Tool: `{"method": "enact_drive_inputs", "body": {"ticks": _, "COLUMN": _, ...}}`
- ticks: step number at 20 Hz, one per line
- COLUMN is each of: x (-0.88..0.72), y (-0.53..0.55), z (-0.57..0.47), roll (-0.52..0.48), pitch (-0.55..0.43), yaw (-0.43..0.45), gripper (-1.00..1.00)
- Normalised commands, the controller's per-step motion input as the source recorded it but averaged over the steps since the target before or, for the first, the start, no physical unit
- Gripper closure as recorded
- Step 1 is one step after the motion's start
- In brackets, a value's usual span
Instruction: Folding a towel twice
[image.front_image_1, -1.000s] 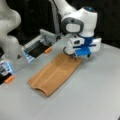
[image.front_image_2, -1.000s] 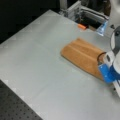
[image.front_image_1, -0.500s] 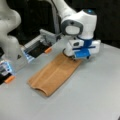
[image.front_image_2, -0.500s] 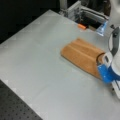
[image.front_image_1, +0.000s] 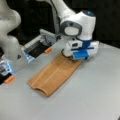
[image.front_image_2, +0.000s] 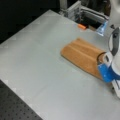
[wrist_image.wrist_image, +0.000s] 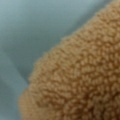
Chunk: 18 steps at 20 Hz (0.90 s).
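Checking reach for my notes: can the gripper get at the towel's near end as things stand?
Probably yes. The gripper is already down at one end of the towel, which fills the wrist view at close range, and nothing on the table stands between them.

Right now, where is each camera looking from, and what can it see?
A front view: off the arm, raised, looking down across the table at the towel; the gripper is low over the towel's far end.
A front view: off the arm, high, from another side; the towel lies mid-table and the gripper is at the view's right.
Wrist view: on the wrist, very close above the towel; no gripper shows.
Shared: all see the towel on the table.
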Motion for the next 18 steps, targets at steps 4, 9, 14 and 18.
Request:
{"method": "enact_drive_inputs", "body": {"ticks": 4, "x": -0.07, "y": 0.02, "z": -0.14, "roll": -0.139, "pitch": -0.145, "yaw": -0.016, "gripper": 1.0}}
{"method": "enact_drive_inputs", "body": {"ticks": 9, "x": -0.03, "y": 0.02, "z": -0.16, "roll": -0.155, "pitch": -0.212, "yaw": -0.021, "gripper": 1.0}}
{"method": "enact_drive_inputs", "body": {"ticks": 14, "x": -0.01, "y": 0.03, "z": -0.16, "roll": -0.175, "pitch": -0.203, "yaw": -0.017, "gripper": 1.0}}
{"method": "enact_drive_inputs", "body": {"ticks": 18, "x": 0.01, "y": 0.04, "z": -0.14, "roll": -0.182, "pitch": -0.163, "yaw": 0.002, "gripper": 1.0}}
